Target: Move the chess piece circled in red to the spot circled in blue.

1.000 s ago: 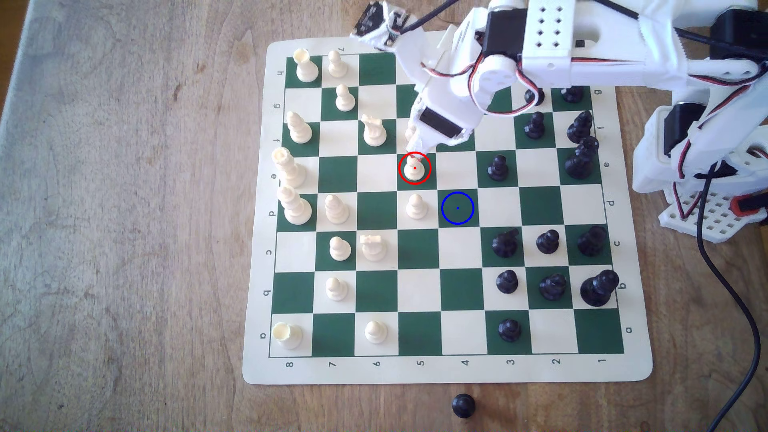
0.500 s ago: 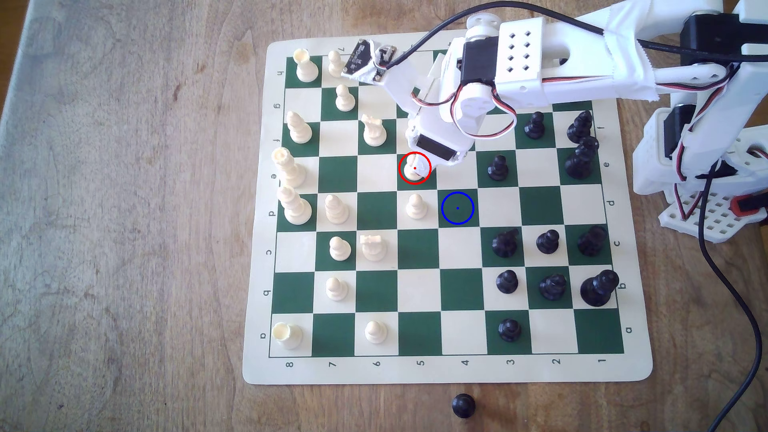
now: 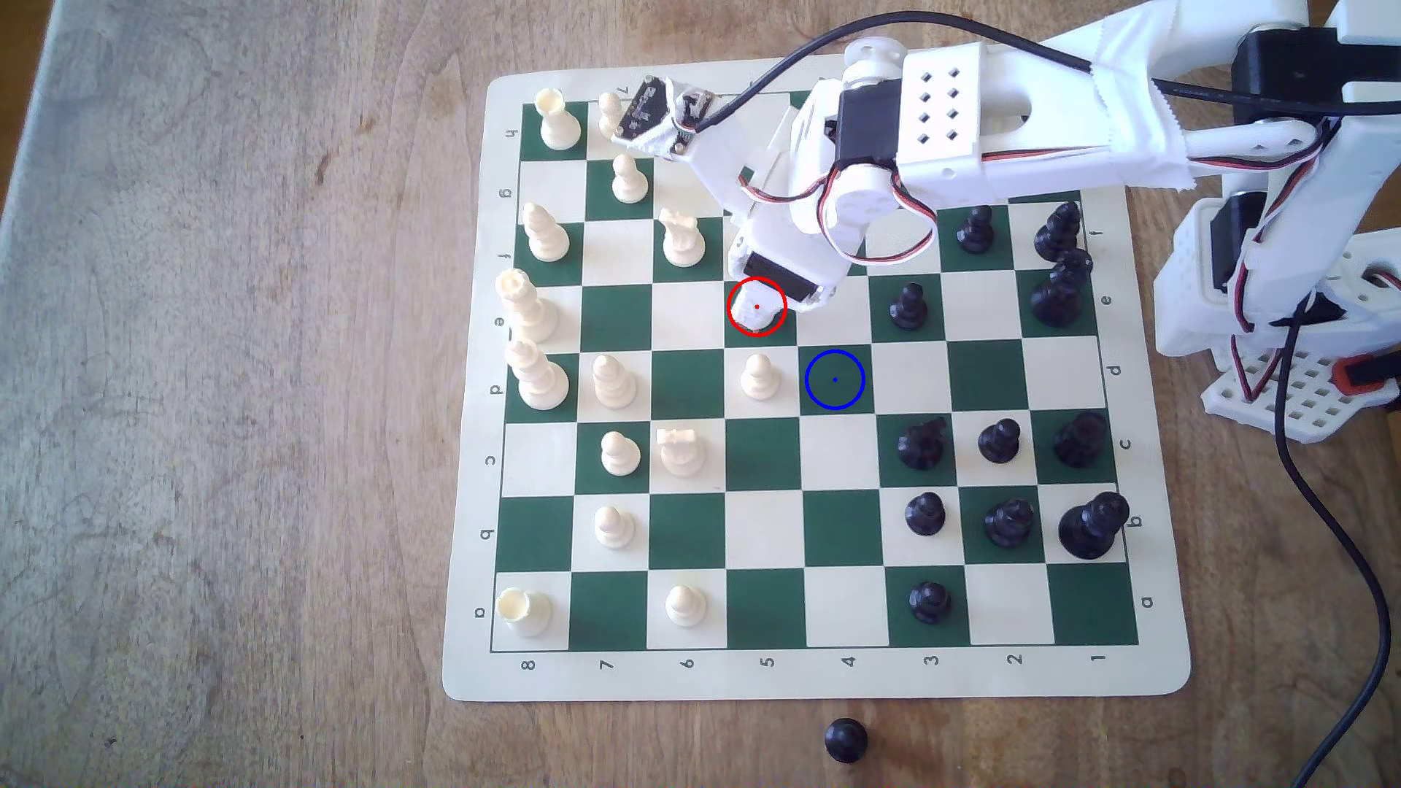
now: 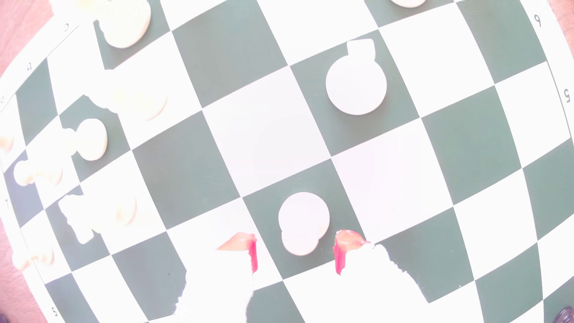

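While upright, the chess piece [image 4: 302, 225] stands between open end effector [image 4: 295, 253] fingertips

The board [image 3: 834, 678] carries numbers 8 to 1 along its near margin and letters a to h up both side margins, printed dark on cream.

Matt, grainy wooden table [image 3: 227, 379], smooth vinyl-looking chessboard mat [image 3: 834, 678], glossy plastic black pieces [image 3: 926, 513], white plastic arm [image 3: 940, 114].
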`<state>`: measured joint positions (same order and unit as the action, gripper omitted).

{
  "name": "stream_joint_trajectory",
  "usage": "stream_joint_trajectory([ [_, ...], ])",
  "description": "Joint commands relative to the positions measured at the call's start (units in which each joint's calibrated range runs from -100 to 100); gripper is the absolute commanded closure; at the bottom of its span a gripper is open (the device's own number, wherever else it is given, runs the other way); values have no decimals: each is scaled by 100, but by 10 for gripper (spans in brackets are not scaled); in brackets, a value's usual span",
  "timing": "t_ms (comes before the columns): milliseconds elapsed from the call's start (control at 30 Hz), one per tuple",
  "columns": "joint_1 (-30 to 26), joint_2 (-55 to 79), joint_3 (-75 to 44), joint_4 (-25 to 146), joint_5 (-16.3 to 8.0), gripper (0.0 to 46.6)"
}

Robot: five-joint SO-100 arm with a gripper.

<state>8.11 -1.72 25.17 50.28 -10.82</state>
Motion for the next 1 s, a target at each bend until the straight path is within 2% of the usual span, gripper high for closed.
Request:
stream_joint_trajectory([
  [0,-17,10,-531,-106,-15,334],
  [700,-103,384,-595,-360,-29,342],
  [967,-103,435,-604,-409,-15,391],
])
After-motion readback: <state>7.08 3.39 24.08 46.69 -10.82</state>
